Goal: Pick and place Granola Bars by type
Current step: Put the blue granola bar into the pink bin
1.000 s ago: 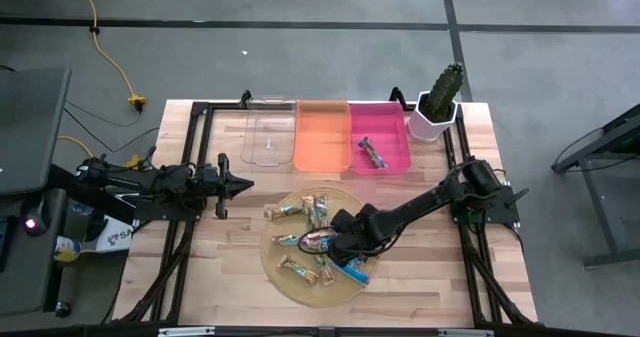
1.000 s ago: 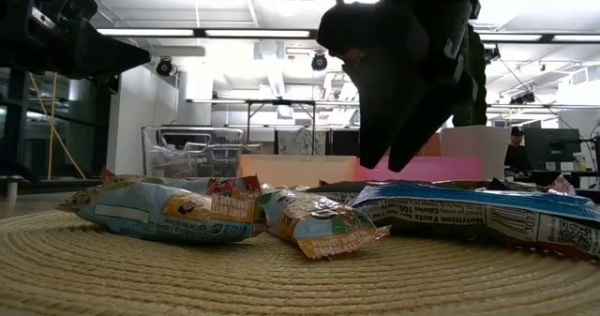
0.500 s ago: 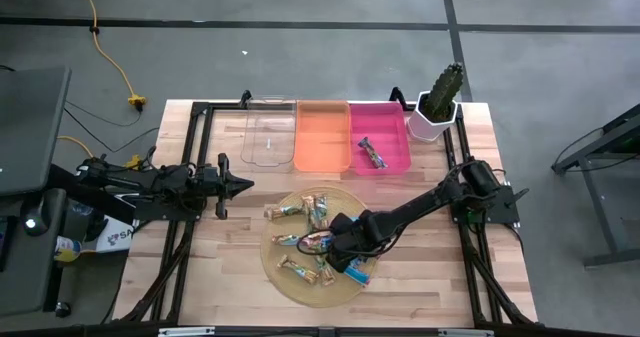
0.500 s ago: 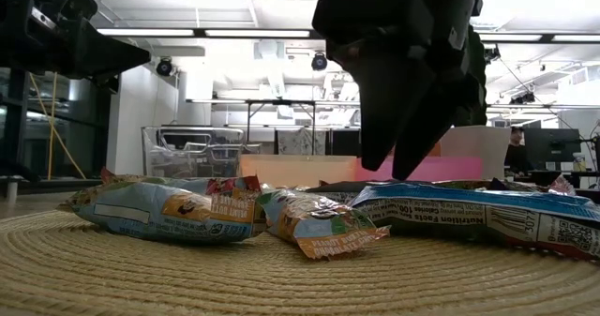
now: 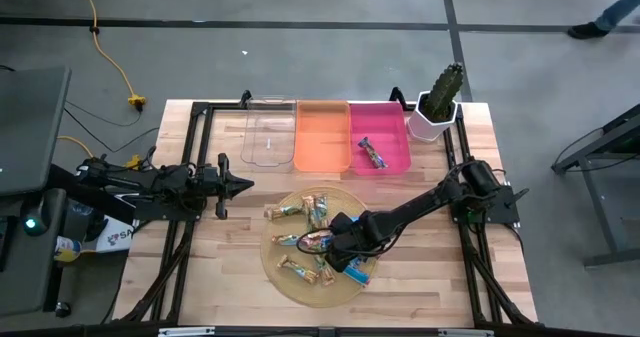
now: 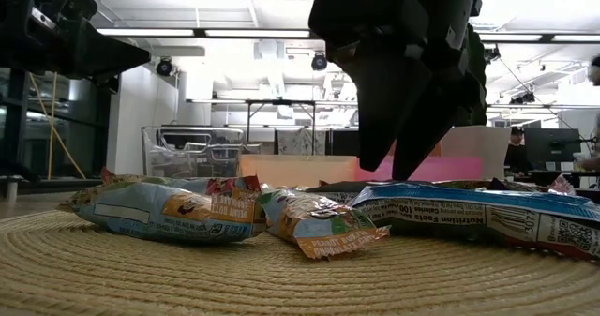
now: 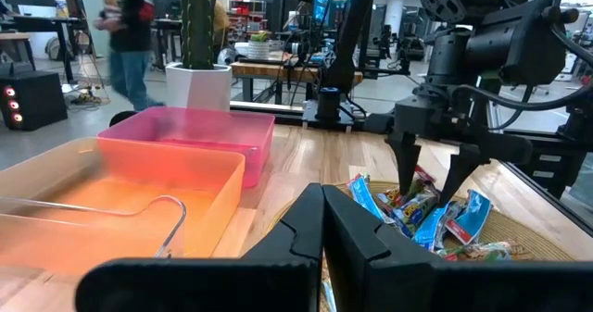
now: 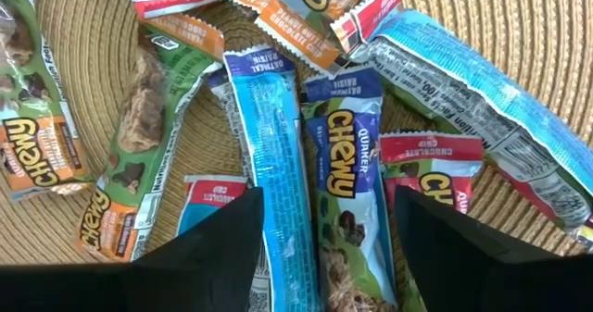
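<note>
Blue foil-wrapped granola bars (image 8: 278, 173) lie lengthwise between the right hand's (image 5: 340, 245) spread fingers, directly beneath it; the left hand (image 5: 240, 185), pressed together, waits well apart.

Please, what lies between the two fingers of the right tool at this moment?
In the right wrist view, two bars lie side by side between the open fingers of the right tool: a bright blue bar and a Chewy oatmeal raisin bar, both on the woven mat.
</note>
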Controlling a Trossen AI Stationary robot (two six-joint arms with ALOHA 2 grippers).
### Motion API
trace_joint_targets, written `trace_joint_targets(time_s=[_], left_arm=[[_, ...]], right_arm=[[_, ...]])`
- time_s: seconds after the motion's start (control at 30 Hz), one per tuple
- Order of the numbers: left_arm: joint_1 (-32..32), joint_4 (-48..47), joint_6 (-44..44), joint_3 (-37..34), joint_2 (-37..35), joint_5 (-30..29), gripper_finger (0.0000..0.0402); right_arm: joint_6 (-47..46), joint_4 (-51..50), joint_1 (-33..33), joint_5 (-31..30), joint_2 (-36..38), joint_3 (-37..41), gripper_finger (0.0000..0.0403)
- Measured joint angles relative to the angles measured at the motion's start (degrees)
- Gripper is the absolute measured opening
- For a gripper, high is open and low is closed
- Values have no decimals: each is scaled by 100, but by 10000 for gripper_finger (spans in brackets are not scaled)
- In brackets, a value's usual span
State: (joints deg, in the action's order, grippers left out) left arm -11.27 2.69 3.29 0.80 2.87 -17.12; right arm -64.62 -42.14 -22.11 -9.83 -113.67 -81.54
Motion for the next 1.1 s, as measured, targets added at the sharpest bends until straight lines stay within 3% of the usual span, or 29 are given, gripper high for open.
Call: trace_joint_targets(time_s=[0.5,1.1], left_arm=[[0,-1,0,2,2,2,1],[0,1,0,0,0,0,1]], right_arm=[[-145,337,38,349,-435,-4,222],[-5,377,247,691,-402,-4,205]])
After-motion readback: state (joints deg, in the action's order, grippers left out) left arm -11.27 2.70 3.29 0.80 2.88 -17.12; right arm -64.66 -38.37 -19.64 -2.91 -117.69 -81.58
